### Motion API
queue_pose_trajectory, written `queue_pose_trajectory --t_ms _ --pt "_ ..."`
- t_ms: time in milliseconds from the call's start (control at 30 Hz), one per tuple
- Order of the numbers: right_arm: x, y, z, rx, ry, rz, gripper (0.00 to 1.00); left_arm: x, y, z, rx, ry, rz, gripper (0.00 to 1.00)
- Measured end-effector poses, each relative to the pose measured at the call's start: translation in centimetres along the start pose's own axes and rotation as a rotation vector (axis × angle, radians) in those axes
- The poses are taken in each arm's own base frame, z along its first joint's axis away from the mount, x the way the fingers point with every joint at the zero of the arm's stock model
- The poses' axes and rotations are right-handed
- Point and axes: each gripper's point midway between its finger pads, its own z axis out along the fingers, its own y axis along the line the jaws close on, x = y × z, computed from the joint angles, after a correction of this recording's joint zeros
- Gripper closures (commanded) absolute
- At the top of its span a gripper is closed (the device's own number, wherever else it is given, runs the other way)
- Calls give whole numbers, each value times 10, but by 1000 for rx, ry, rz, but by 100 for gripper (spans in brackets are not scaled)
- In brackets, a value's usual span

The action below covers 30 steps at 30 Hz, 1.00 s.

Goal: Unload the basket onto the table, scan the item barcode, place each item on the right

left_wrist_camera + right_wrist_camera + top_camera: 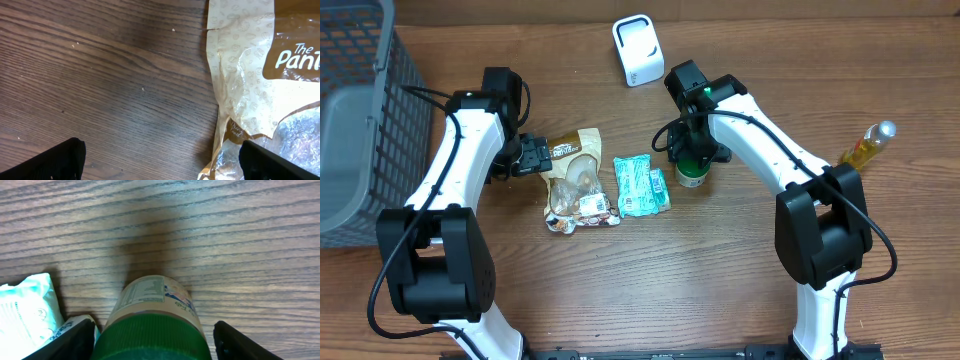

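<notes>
The green-capped jar (150,300) fills your right wrist view, upright on the table (720,270) just right of the teal packet (640,186), with the scanner (636,50) near. Your right gripper (152,326) straddles it; you can't tell whether it pinches. Your left gripper (161,146) gapes wide beside the bag (250,75).

You see a brown wood-grain tabletop (720,270). Jar (150,320): green ribbed lid, cream label. Pouch (578,180): tan, brown, white lettering. Packet (640,186): teal and white. Scanner (637,50): white. Basket (360,120): grey mesh. Bottle (868,145): yellow, silver cap.
</notes>
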Motion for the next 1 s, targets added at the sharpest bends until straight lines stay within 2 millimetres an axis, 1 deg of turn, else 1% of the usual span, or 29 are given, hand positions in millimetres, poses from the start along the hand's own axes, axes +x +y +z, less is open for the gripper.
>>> queue_pose_trajectory --t_ms 267,400,467,567,667,733,833,900,1000 --pt "-6 -12 -1 71 -37 -15 28 0 0 0 0 0 0 0" --pt "-9 -15 -1 90 -50 -33 14 0 0 0 0 0 0 0" --pt "-7 -17 -1 97 -43 -34 0 0 0 0 0 0 0 1" --pt "1 -20 -4 107 -4 -49 0 0 0 0 0 0 0 1" --pt "0 -17 -18 80 17 -45 0 0 0 0 0 0 0 0" --pt "-10 -13 -38 45 -4 -32 0 0 0 0 0 0 0 0" --pt "-22 -13 -57 18 -30 -12 0 0 0 0 0 0 0 0" --pt "-23 -16 -63 12 -27 5 0 0 0 0 0 0 0 0" --pt "-18 -24 -63 19 3 24 0 0 0 0 0 0 0 0"
